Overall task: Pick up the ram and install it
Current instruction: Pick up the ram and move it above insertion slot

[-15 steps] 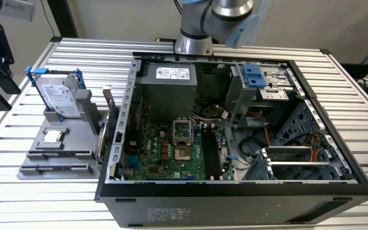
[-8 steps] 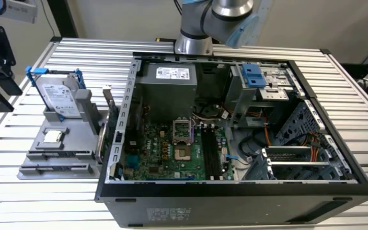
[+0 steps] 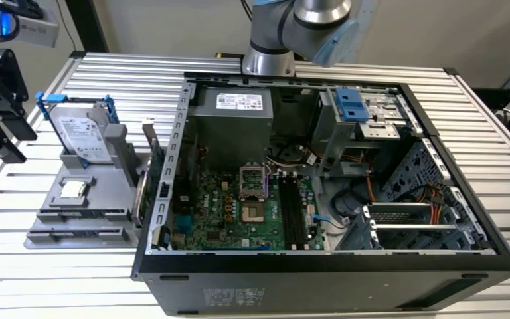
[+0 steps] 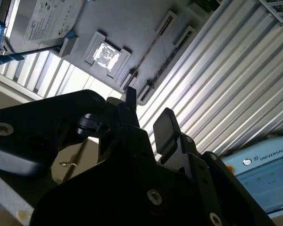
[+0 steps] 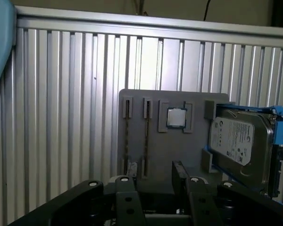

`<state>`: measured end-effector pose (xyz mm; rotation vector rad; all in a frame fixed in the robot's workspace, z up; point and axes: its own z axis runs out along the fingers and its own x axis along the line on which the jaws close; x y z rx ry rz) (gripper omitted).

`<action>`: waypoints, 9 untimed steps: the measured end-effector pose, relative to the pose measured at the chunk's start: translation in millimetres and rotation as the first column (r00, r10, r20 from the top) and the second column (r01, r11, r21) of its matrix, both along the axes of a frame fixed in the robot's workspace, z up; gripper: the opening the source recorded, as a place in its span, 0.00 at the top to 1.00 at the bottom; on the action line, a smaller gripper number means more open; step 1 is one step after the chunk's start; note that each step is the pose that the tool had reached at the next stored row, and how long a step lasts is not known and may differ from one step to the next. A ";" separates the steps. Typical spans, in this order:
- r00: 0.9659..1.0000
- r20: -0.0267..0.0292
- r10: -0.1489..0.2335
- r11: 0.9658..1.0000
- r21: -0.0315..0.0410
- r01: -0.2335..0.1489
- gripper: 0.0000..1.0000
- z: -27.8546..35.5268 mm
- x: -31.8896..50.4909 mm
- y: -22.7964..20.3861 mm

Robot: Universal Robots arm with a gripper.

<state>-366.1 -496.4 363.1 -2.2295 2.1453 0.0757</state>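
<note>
Clearly the gripper (image 4: 148,110) is released: its fingers (image 4: 166,127) stand apart with nothing between them, above the near end of the gray tray (image 5: 155,155) on the ribbed metal table (image 5: 61,117).

The ram (image 5: 145,136) appears to be the thin dark strip standing on edge in one of the tray's two long holders, with a second strip (image 5: 127,136) just beside it in the other. I cannot tell the two apart. A small square chip (image 5: 176,117) sits in a pocket next to them, and a hard drive (image 5: 240,146) in a blue bracket (image 5: 280,132) leans at the tray's far side. In the exterior view the open computer case (image 3: 326,262) lies to the tray's right, its long black slots (image 3: 289,212) well apart from the gripper.

The main risk, as I judge it, is the grip itself:
- **Thin target:** the strip shows only its narrow edge, so a small sideways error could put a finger on the holder wall.
- **Close neighbour:** a finger could catch the second strip instead.
- **Off-centre hold:** grasping far from the middle could let the strip tilt or bind in its end clips.
- **Crooked carry:** a tilted strip would likely meet the slot badly and jam.
</note>
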 end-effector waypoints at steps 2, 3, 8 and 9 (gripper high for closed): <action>1.000 0.000 0.000 1.000 -0.002 0.000 0.00 -3.7 0.0 0.0; 1.000 0.000 0.000 1.000 -0.004 0.000 0.00 -5.4 0.0 0.0; 1.000 0.000 0.000 1.000 -0.004 0.000 0.00 -14.4 0.0 0.0; 1.000 0.000 -0.001 1.000 -0.004 0.001 0.00 -16.3 -0.1 0.0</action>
